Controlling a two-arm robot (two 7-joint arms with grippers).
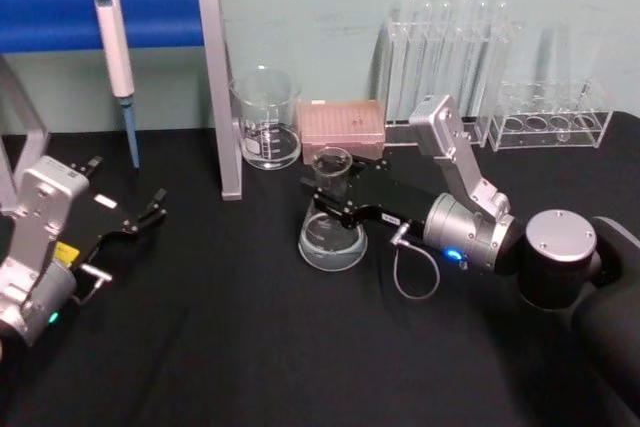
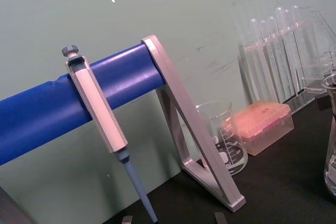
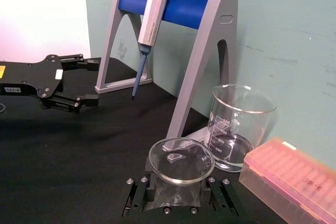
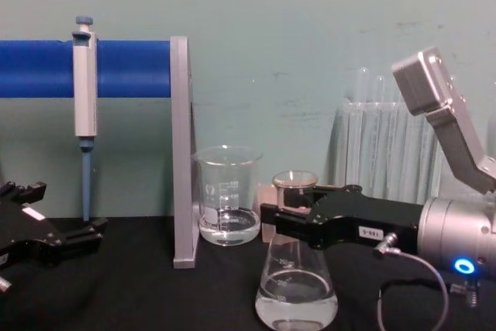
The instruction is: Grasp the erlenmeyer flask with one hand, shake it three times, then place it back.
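Observation:
The erlenmeyer flask is clear glass with a little clear liquid and stands on the black table near its middle. My right gripper reaches in from the right, and its black fingers sit against both sides of the flask's neck, shut on it. From the side, the flask rests with its base on the table while the right gripper holds the neck just below the rim. The right wrist view looks down on the flask's round mouth between the fingers. At the far left, my left gripper stands open and holds nothing.
A glass beaker stands behind the flask beside a grey and blue stand that carries a pipette. A pink tip box, tall test tubes and a clear rack line the back wall.

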